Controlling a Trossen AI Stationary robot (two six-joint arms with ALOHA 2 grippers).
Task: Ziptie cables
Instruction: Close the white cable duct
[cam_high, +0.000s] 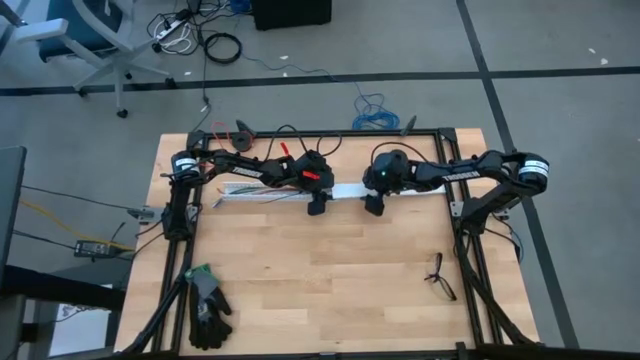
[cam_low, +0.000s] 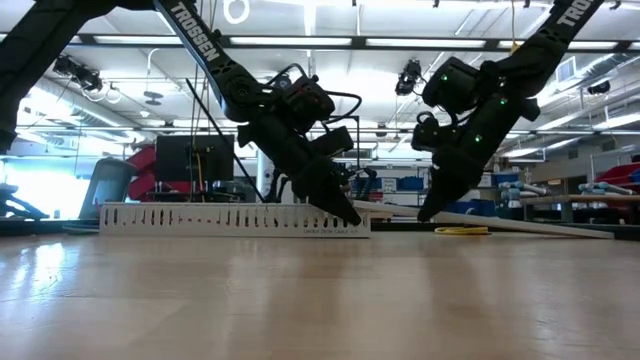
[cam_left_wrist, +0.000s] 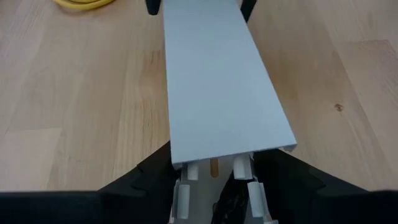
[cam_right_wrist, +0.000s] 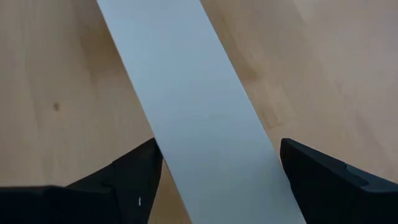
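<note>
I think the job right now is to set aside the loose white lid (cam_high: 345, 192) resting on the channel's end, then ziptie the cables (cam_high: 250, 189). The cables seem to lie inside the channel, by the far edge of the table (cam_high: 320, 280), toward the left. I only see small bits of colour there. I cannot find the ziptie.

My left gripper (cam_high: 318, 207) is down over the place where the lid meets the channel. It is part shut, pinching. My right gripper (cam_high: 374, 207) is beside it, farther along the lid. Its fingers (cam_right_wrist: 134, 171) are wide open, one on each side of the lid, not squeezing.

To do this well, I should pinch the lid by its long sides and lift both ends evenly so it does not bend or snag.

The far edge and its black frame are close behind me, so there is little room that way. The middle of the table is bare, so I would move the lid toward the near edge. A glove (cam_high: 207, 305) sits at the near left corner and a small black forked thing (cam_high: 438, 275) lies near the right edge.
</note>
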